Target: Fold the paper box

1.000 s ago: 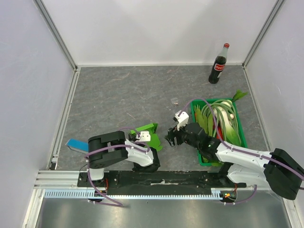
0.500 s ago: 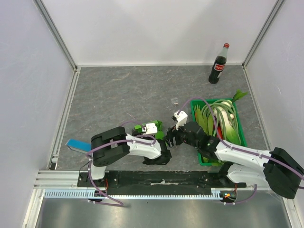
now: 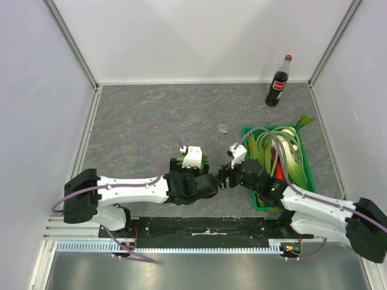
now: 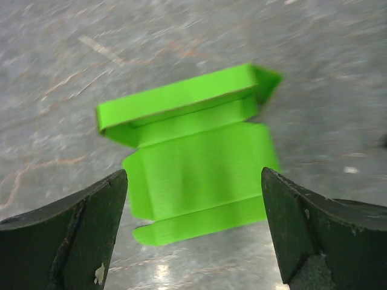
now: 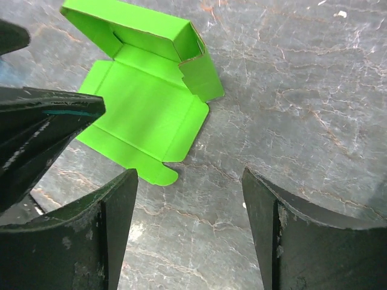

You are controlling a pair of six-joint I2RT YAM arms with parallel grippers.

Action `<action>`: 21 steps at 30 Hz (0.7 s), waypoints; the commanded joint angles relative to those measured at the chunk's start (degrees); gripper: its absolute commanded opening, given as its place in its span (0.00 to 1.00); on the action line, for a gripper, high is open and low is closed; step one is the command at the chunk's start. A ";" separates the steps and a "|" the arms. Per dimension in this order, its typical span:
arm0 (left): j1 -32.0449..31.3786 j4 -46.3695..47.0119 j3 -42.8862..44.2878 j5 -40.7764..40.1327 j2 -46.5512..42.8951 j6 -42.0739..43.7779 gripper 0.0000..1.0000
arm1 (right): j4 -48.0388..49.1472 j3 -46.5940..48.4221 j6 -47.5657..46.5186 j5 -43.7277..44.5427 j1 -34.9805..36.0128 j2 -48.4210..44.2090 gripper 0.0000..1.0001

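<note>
The paper box [image 4: 193, 151] is a small lime-green card piece lying on the grey table, one end folded up into a low wall, the rest flat with side flaps. My left gripper [image 4: 193, 175] hovers just short of it, open, jaws wide, nothing between them. From the right wrist the paper box [image 5: 145, 103] lies at upper left, and one dark left finger [image 5: 42, 121] reaches over its left edge. My right gripper [image 5: 189, 172] is open over bare table beside the box's near flap. From above, only a sliver of the box [image 3: 205, 161] shows past the left gripper [image 3: 204, 175]; the right gripper [image 3: 222, 179] faces it closely.
A green crate [image 3: 305, 172] of leafy vegetables stands right of the right arm. A cola bottle [image 3: 279, 82] stands at the back right corner. White walls with metal rails close the table on three sides.
The left gripper has opened and let go of the box, and the left arm has stretched out to the right. The box now lies on the table. The right gripper barely moved.
</note>
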 commanded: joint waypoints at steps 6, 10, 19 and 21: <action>3.03 23.16 1.40 18.19 -12.07 30.67 0.97 | -0.73 -1.66 -0.10 2.60 -0.07 -9.07 0.78; 6.10 30.71 -12.01 23.37 -22.78 34.26 0.95 | 2.70 0.45 -2.91 4.08 0.01 -1.70 0.74; 15.94 32.22 -31.91 29.00 -45.48 30.67 0.73 | 17.91 5.46 -8.89 3.31 -0.07 16.06 0.71; 16.31 32.74 -33.06 27.61 -44.26 29.00 0.71 | 17.91 6.51 -10.37 3.30 -0.25 17.30 0.70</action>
